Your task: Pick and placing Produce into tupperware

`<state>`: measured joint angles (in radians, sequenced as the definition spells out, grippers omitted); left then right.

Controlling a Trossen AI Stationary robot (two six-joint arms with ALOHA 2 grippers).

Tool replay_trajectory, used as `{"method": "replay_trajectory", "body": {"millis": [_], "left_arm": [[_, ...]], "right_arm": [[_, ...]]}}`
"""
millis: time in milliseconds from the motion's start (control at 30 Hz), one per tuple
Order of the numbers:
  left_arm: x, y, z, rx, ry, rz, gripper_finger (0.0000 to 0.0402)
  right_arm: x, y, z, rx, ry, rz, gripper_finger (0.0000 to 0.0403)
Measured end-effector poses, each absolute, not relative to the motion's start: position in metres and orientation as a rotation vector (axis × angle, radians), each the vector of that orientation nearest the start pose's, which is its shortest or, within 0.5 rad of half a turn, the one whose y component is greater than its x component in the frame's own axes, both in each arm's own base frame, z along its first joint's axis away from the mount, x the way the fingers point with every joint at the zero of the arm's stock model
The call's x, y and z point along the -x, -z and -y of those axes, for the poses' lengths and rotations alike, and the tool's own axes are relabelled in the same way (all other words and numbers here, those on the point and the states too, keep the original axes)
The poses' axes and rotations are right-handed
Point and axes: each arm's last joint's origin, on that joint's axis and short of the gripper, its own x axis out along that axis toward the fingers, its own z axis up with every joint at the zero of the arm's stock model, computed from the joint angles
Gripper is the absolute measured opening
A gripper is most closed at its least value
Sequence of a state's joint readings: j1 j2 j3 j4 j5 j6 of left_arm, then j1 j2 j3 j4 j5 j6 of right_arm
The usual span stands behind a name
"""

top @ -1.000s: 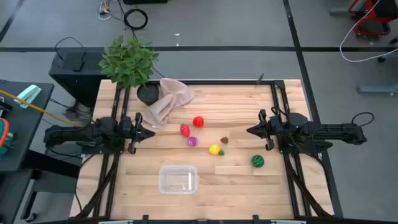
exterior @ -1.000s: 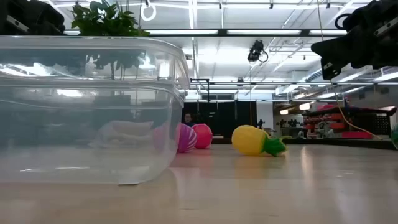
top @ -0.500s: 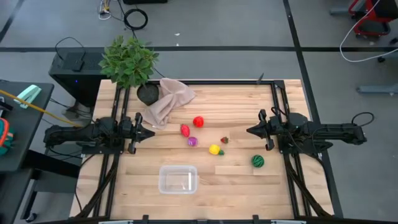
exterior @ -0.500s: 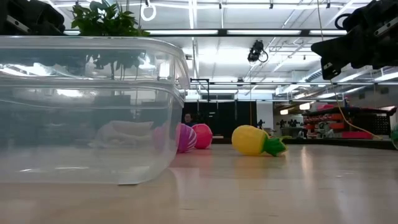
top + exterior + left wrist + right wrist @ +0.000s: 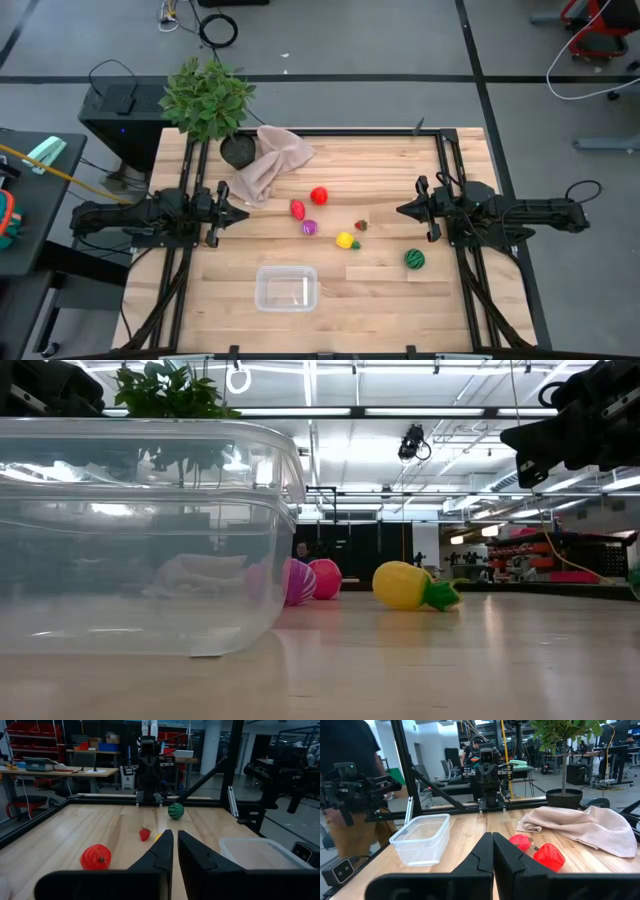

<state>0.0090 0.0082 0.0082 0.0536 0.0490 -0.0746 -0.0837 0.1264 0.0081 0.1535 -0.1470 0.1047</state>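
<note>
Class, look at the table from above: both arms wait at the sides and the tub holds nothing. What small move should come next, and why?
Probably the left gripper should open and reach toward the red fruit nearest it. Its fingers are shut, all the fruit lies loose on the table, and the tub is empty. The right gripper is shut too.

In the low view the tupperware (image 5: 140,535) runs off the picture's left edge, and the purple toy (image 5: 296,581) shows only partly past its wall. The green striped ball (image 5: 636,582) is cut by the right edge. In the left wrist view the yellow toy (image 5: 158,837) is mostly hidden behind the left gripper (image 5: 174,851). In the right wrist view the person (image 5: 345,780) is cut off by the top edge.
</note>
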Motion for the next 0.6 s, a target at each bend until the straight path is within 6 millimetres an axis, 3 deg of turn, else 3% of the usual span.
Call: {"method": "replay_trajectory", "body": {"millis": [600], "left_arm": [[-0.0975, -0.1708, 0.0005, 0.073, 0.042, 0.052, 0.003]], "right_arm": [[-0.1048, -0.1708, 0.0045, -0.101, -0.065, 0.031, 0.0005]]}}
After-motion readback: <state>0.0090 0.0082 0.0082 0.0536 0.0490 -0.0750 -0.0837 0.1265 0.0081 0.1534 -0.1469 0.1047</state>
